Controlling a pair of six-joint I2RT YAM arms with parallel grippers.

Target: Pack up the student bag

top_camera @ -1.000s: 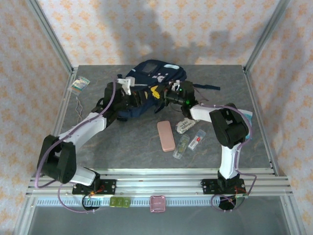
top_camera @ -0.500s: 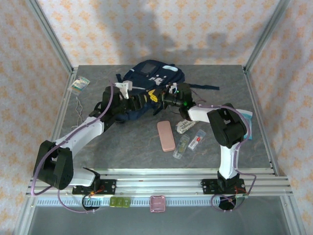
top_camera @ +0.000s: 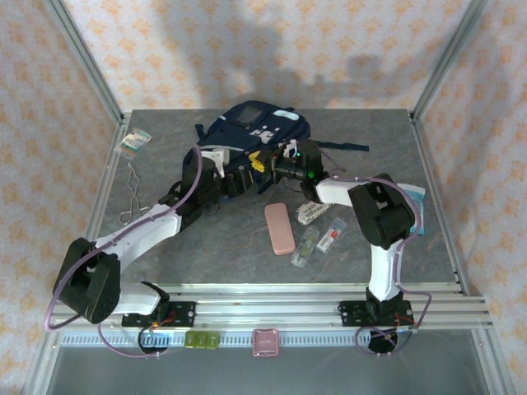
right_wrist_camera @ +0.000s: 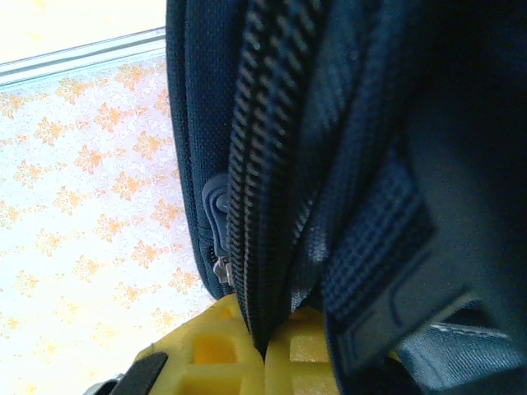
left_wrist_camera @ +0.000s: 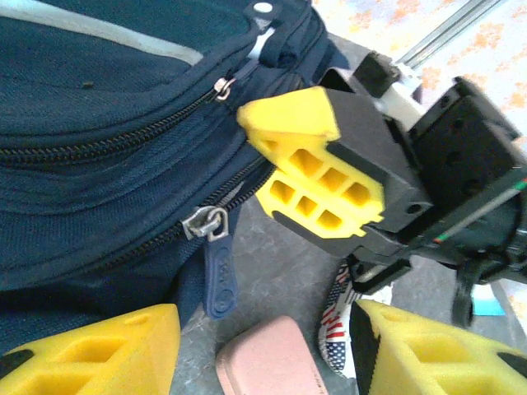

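The top external camera looks steeply down from high behind the near edge of the table (top_camera: 206,247), far enough off to take in the whole surface. The left wrist camera sits low and very close to the backpack (left_wrist_camera: 99,132), facing across its zippered side toward the right gripper (left_wrist_camera: 280,160) and a pink case (left_wrist_camera: 268,366). All three of these also appear from above. The right wrist camera is almost pressed against the backpack's fabric, angled toward the patterned wall (right_wrist_camera: 82,206).
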